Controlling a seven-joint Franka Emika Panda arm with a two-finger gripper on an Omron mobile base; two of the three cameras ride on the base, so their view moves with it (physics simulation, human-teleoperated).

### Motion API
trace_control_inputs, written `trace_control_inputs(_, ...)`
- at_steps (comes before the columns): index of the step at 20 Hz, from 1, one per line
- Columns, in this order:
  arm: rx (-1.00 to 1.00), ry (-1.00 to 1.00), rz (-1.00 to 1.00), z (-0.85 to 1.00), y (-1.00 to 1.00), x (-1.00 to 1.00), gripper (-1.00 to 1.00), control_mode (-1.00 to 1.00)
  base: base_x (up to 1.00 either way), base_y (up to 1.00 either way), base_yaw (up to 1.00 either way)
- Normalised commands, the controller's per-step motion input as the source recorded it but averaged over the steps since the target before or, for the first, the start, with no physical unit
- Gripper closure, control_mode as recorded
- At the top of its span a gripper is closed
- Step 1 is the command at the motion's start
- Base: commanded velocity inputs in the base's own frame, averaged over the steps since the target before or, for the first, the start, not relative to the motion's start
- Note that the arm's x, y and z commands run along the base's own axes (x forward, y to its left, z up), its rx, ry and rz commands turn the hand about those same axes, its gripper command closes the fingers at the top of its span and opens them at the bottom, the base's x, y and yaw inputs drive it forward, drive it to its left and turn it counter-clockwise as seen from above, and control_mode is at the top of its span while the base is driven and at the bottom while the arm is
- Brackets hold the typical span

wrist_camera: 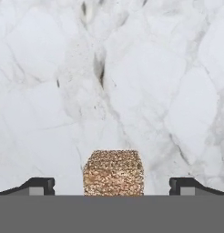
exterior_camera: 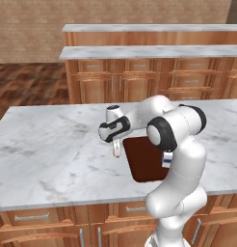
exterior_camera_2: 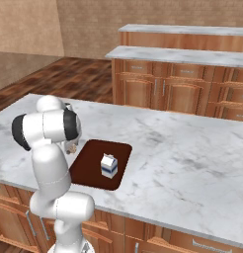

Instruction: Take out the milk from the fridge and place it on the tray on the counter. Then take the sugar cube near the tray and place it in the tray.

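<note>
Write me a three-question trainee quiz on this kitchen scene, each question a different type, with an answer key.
1. True or false: the milk stands upright on the tray.
2. Multiple choice: in the hand view, the sugar cube lies (A) on the tray, (B) on the counter between the open gripper fingers, (C) on top of the milk.
3. Fill in: the counter top is white-grey ____.

Key: 1 true; 2 B; 3 marble.
</note>
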Motion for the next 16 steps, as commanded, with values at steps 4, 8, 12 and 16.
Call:
trace_control_inputs(4, 0.0, 0.0, 0.0, -0.16, 0.0, 0.17, -1.0, -1.0, 0.0, 0.0, 0.0)
trace_control_inputs(8, 0.0, 0.0, 0.0, -0.2, 0.01, 0.06, -1.0, -1.0, 0.0, 0.0, 0.0)
trace_control_inputs(12, 0.0, 0.0, 0.0, -0.24, 0.09, 0.0, 1.0, -1.0, 0.0, 0.0, 0.0)
trace_control_inputs(16, 0.0, 0.0, 0.0, -0.15, 0.01, -0.01, 1.0, -1.0, 0.0, 0.0, 0.0)
